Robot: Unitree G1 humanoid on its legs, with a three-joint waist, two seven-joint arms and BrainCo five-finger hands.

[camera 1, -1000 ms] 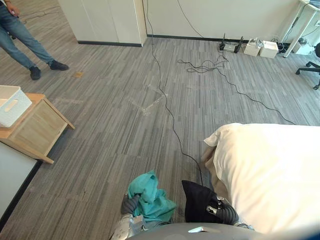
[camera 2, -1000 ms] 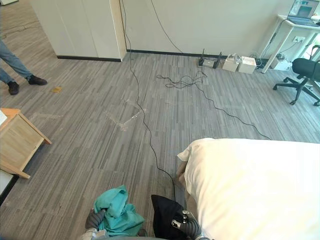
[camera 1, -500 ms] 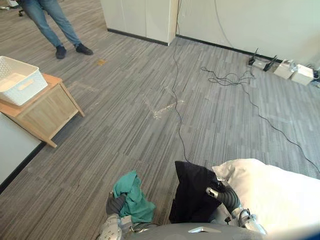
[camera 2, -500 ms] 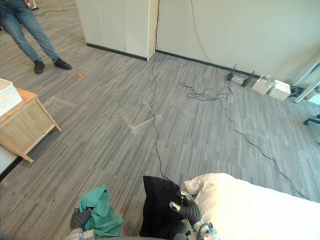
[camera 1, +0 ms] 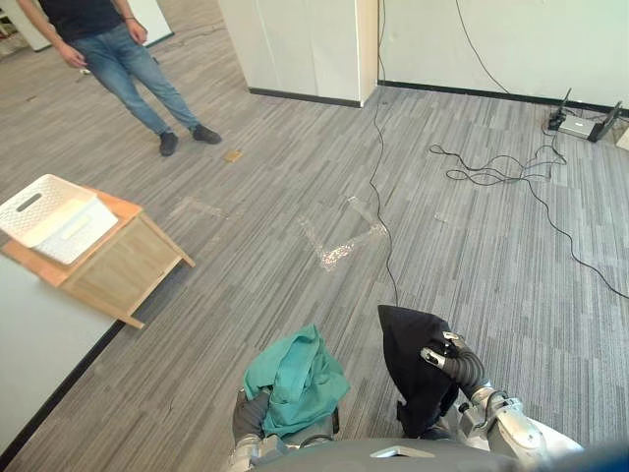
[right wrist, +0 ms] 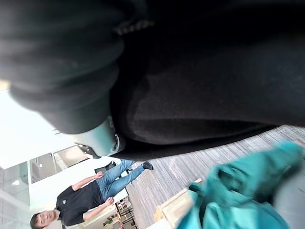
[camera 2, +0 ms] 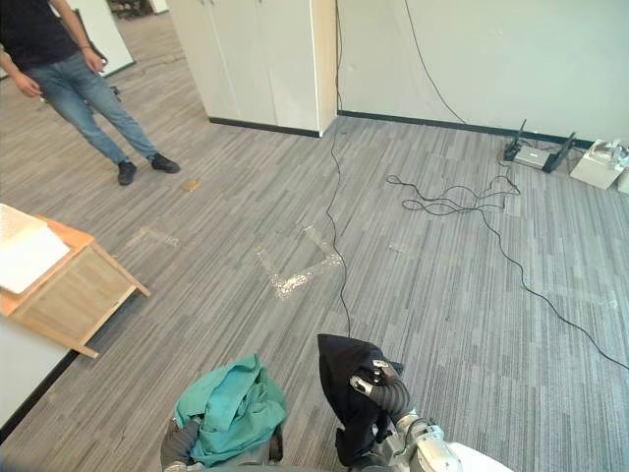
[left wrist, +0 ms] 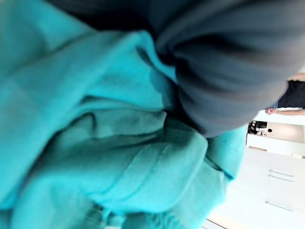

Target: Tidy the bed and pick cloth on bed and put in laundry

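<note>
Both cloths are off the bed: a crumpled teal cloth (camera 1: 295, 379) lies over the left hand (camera 1: 250, 415), and a black cloth (camera 1: 413, 369) hangs from the right hand (camera 1: 447, 360). Each hand grips its cloth. I judge the putting in is not yet done. The white plastic basket (camera 1: 34, 202) on the low wooden table (camera 1: 123, 270) stands well apart, with perhaps something white inside.

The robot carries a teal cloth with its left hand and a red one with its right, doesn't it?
Not quite: the cloth at the right hand is a black cloth, not red, as the left eye view shows. The teal cloth is indeed with the left hand.
</note>
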